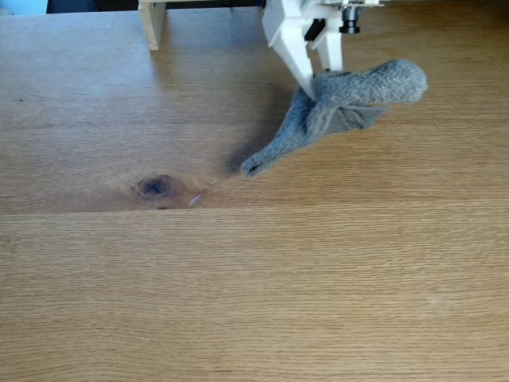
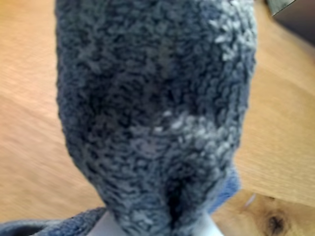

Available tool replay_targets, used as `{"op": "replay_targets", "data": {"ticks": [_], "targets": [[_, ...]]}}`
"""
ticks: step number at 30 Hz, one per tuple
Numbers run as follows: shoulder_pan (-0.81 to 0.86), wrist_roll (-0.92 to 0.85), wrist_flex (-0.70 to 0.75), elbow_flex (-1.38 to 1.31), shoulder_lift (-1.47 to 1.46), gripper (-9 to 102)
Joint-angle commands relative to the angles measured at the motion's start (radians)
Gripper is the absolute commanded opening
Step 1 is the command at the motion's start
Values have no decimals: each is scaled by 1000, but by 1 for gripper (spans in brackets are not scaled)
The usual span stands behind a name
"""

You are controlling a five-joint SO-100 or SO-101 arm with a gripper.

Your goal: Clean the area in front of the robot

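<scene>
My white gripper (image 1: 318,81) comes down from the top of the fixed view and is shut on a grey terry cloth (image 1: 342,107). The cloth hangs from the fingers, one end drooping to the oak-grain tabletop (image 1: 254,278) at the left, the other sticking out to the right. In the wrist view the grey cloth (image 2: 157,113) covers most of the picture, with a bit of white finger (image 2: 110,227) below it. The dark oval knot (image 1: 155,186) lies left of the cloth's low end; the wrist view has the knot (image 2: 275,223) at its lower right corner.
A pale wooden block (image 1: 151,22) stands at the back left of the table. A small light fleck (image 1: 196,197) lies just right of the knot. A dark object (image 2: 295,14) sits at the wrist view's upper right corner.
</scene>
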Motion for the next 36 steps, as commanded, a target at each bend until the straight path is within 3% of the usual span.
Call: {"op": "replay_targets", "data": {"ticks": [1, 9, 14, 21, 27, 36], "targets": [[86, -32, -109, -167, -103, 0], [232, -112, 57, -569, -457, 0], [318, -187, 252, -824, -641, 0], [431, -310, 284, -1037, -821, 0], [560, -437, 249, -1092, -842, 0], [703, -359, 517, -977, -617, 0]]}}
